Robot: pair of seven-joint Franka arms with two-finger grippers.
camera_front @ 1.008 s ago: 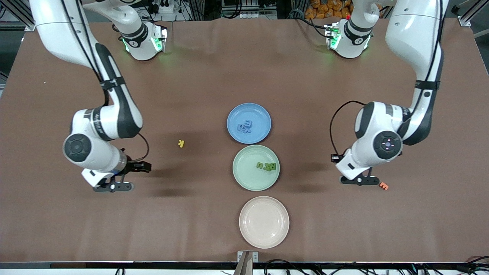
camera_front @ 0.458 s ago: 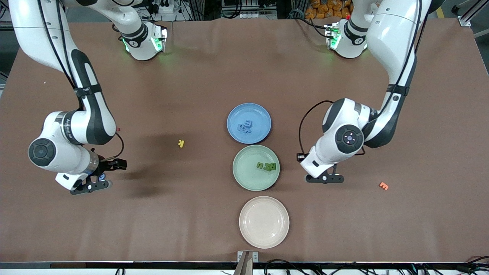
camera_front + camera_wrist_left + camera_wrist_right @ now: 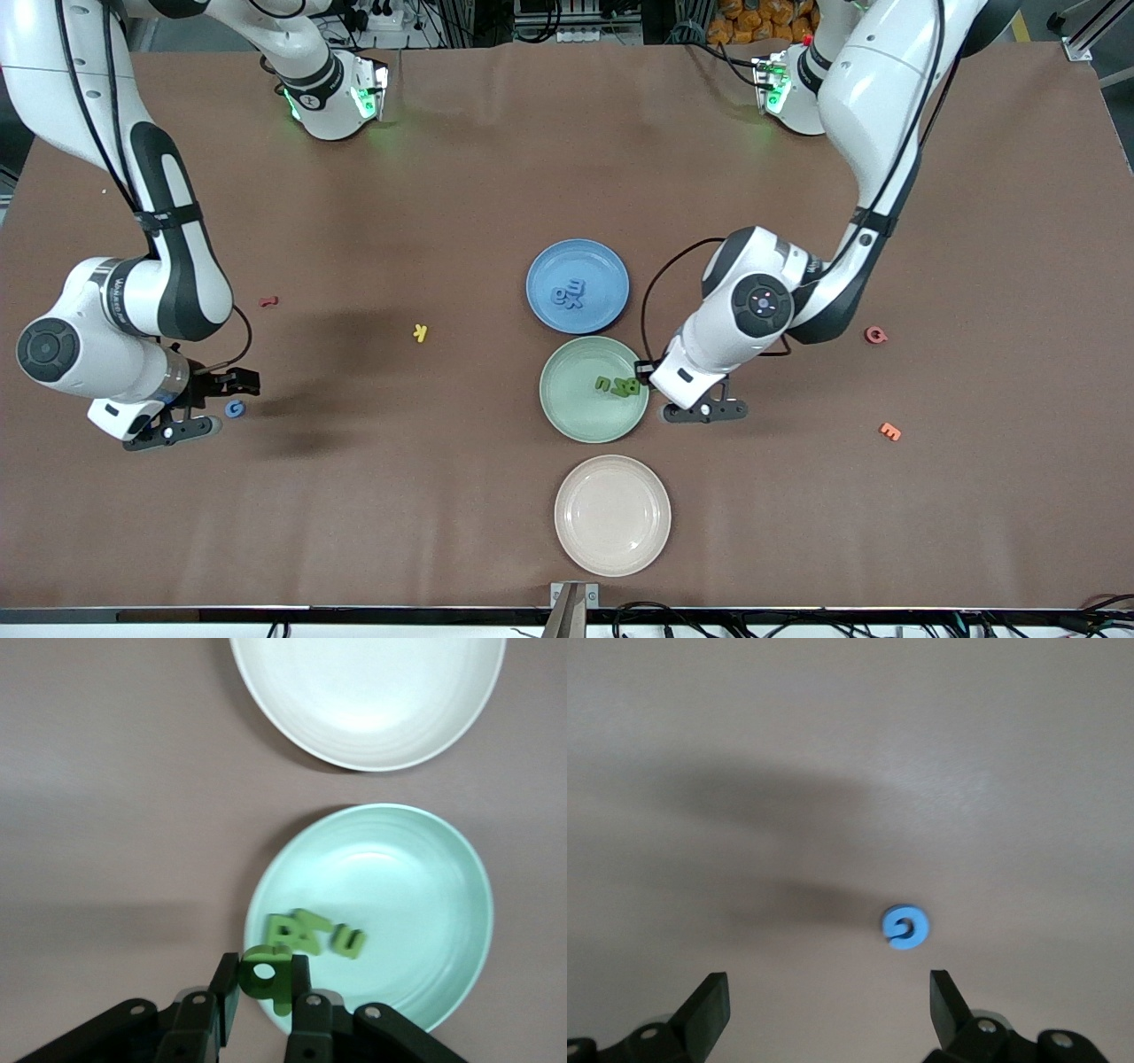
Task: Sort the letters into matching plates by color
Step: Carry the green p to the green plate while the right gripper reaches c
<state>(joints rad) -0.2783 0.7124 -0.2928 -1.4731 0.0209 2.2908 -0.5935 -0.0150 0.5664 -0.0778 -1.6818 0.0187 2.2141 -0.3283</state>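
Note:
My left gripper [image 3: 704,410] hangs beside the rim of the mint green plate [image 3: 571,416], shut on a green letter [image 3: 252,958]. Several green letters [image 3: 618,385] lie in that plate, which is also in the left wrist view [image 3: 416,895]. The blue plate [image 3: 607,266] holds blue letters [image 3: 568,292]. The beige plate [image 3: 612,532] holds nothing. Toward the right arm's end of the table my right gripper [image 3: 168,430] hangs open well above the table, just beside a blue letter [image 3: 234,408]. In the right wrist view that letter [image 3: 904,927] lies ahead of the open fingers [image 3: 709,1010], not between them.
Loose letters lie on the brown cloth: a yellow one [image 3: 421,333], a small red one [image 3: 268,301], a reddish one [image 3: 875,335] and an orange one [image 3: 890,431] toward the left arm's end. The three plates stand in a row mid-table.
My left arm has swung from beside the orange letter to the green plate's rim. My right arm has moved toward its end of the table, uncovering the blue and red letters.

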